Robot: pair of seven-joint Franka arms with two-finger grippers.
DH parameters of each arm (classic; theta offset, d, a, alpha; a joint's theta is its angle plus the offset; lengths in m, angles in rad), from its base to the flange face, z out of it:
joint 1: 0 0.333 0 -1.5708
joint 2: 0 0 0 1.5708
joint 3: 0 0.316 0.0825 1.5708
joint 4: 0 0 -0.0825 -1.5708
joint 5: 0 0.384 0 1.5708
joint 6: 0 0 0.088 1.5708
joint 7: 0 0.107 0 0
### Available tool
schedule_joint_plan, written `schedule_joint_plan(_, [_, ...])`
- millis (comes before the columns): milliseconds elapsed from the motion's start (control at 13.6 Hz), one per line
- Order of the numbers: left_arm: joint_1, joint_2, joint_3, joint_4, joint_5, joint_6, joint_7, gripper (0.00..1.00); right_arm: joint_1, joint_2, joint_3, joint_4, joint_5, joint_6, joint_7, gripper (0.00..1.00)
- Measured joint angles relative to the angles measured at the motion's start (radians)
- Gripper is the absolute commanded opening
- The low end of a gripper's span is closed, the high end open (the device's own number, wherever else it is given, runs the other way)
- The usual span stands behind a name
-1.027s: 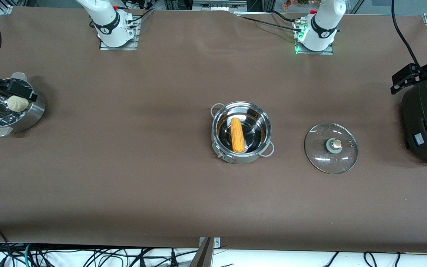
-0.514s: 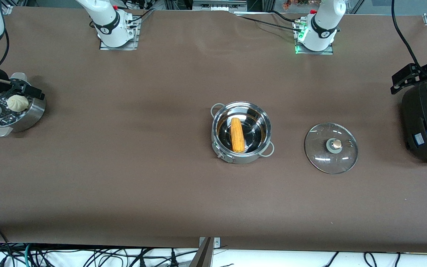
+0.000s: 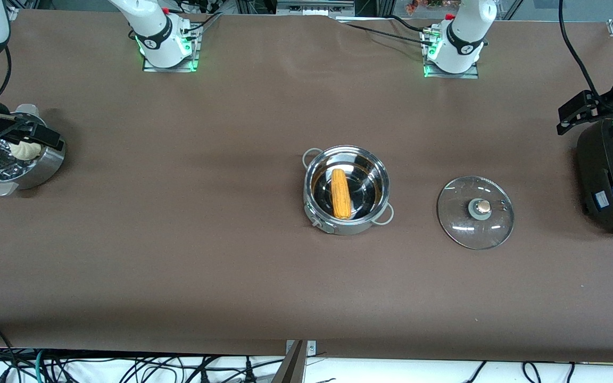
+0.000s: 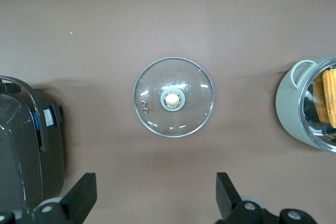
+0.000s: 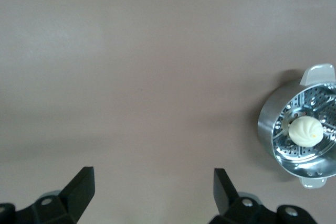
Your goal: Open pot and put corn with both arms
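The corn (image 3: 341, 193) lies in the open pot (image 3: 346, 190) mid-tabletop, the lid (image 3: 475, 211) beside it toward the left arm's end. Left hand (image 4: 152, 203) and right hand (image 5: 152, 198) hang released, up over opposite tabletop ends.

Surface (image 3: 179, 239) plain brown. Pot (image 3: 347, 190) shiny steel, corn (image 3: 340, 193) yellow-orange with kernel rows. Lid (image 3: 475, 212) clear glass, steel rim, tan knob. Steamer bowl (image 3: 16, 159) perforated steel, bun (image 5: 305, 131) pale cream. Cooker (image 3: 612, 178) glossy black. Claw fingers black.
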State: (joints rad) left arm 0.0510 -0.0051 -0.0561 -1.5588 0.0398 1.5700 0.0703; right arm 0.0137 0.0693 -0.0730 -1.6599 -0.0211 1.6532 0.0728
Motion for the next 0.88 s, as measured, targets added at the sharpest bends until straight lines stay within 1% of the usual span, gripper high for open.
schedule_joint_plan(147, [0.000,0.000,0.000,0.000,0.000,0.000,0.000,1.00,0.001,0.014,0.007,0.024,0.000,0.000,-0.001,1.00])
schedule_joint_plan(440, [0.000,0.000,0.000,0.000,0.000,-0.002,0.000,1.00,0.004,0.020,0.049,0.053,0.000,0.000,-0.001,1.00])
schedule_joint_plan(880, [0.000,0.000,0.000,0.000,0.000,-0.003,0.000,1.00,0.003,0.032,0.052,0.073,0.000,0.000,-0.001,1.00])
